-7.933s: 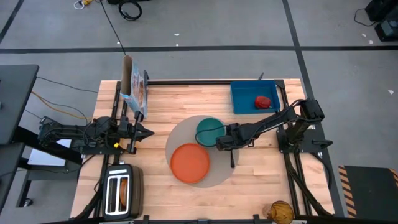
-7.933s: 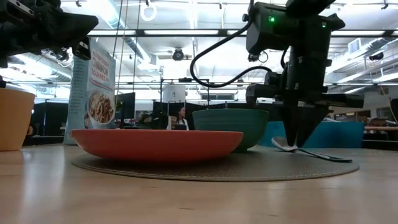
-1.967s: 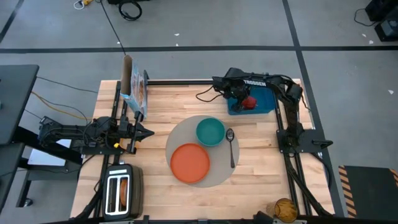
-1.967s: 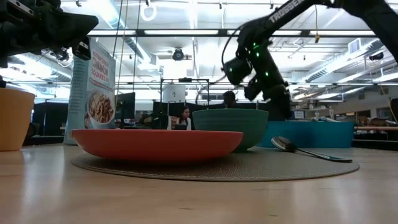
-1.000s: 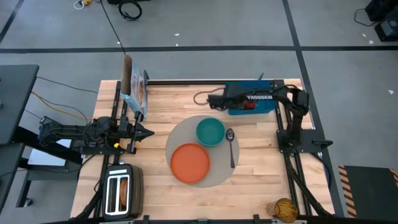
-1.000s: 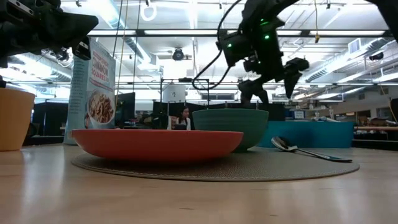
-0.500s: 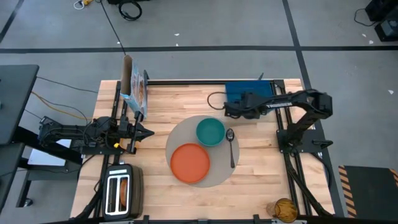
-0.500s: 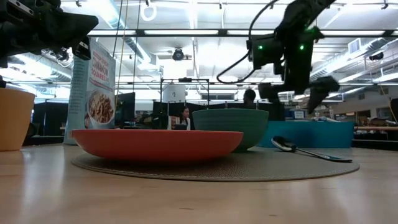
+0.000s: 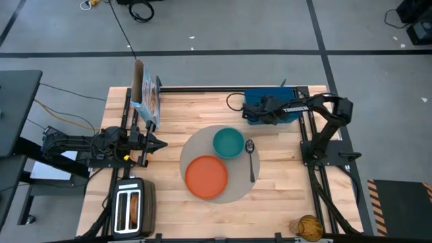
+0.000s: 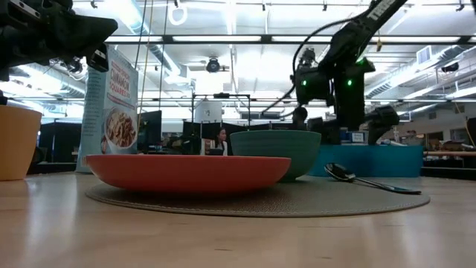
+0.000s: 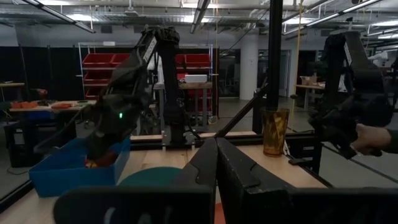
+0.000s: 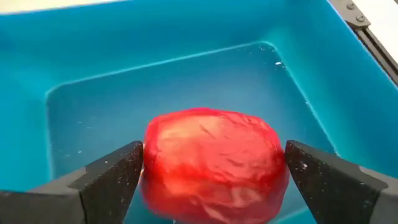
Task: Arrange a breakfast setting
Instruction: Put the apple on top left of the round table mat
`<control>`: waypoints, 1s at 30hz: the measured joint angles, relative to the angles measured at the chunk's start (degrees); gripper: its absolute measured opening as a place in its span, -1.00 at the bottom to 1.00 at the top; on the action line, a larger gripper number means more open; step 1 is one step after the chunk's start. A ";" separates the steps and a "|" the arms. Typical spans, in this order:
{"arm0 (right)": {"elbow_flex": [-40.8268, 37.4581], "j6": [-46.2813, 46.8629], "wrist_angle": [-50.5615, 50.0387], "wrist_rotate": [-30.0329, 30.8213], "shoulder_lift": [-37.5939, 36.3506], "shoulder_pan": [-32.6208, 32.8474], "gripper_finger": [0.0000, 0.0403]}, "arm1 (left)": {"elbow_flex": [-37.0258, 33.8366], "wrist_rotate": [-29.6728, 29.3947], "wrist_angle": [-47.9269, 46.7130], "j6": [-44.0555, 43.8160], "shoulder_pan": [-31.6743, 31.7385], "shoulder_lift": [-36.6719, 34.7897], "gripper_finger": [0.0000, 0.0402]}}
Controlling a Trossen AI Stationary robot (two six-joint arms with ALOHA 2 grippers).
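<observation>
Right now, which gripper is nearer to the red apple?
The right. The right gripper has its jaws open on either side of the red apple in the blue tray; the left gripper waits across the table.

Pretty open worktop [image 9: 283,182] from 5 to 6 o'clock of the mat [image 9: 192,156], nothing parked there. The cereal box [image 9: 147,101] blocks 10 o'clock and the toaster [image 9: 131,209] sits at 8. Inside the blue tray [image 12: 186,74], the tray walls hem in the right claw [image 12: 208,180], its fingers spread either side of the apple [image 12: 214,162].
</observation>
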 joint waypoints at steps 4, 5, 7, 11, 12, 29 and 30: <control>0.17 0.10 0.70 0.78 2.35 -0.22 0.98 | 0.00 0.00 0.00 0.00 -0.01 -0.02 -0.95; 0.22 0.09 0.97 1.12 2.68 -0.22 0.98 | 0.00 0.00 0.00 -0.02 0.00 0.00 -0.95; 0.22 0.04 1.43 1.42 3.12 -0.22 0.98 | 0.00 0.00 0.00 -0.01 0.00 -0.01 -0.95; 0.22 0.00 1.81 0.70 3.27 -0.24 0.98 | 0.01 0.00 0.00 -0.02 0.01 -0.02 -0.95; 0.22 -0.02 1.88 0.36 3.16 -0.22 0.98 | 0.01 0.00 0.00 0.00 -0.01 0.00 -0.95; 2.27 -2.82 5.94 0.49 2.09 3.12 0.98 | -0.01 0.00 0.00 0.00 -0.01 0.00 -0.95; 2.27 -2.86 5.94 0.45 2.09 3.01 0.98 | 0.01 0.00 0.00 -0.02 0.00 -0.01 -0.95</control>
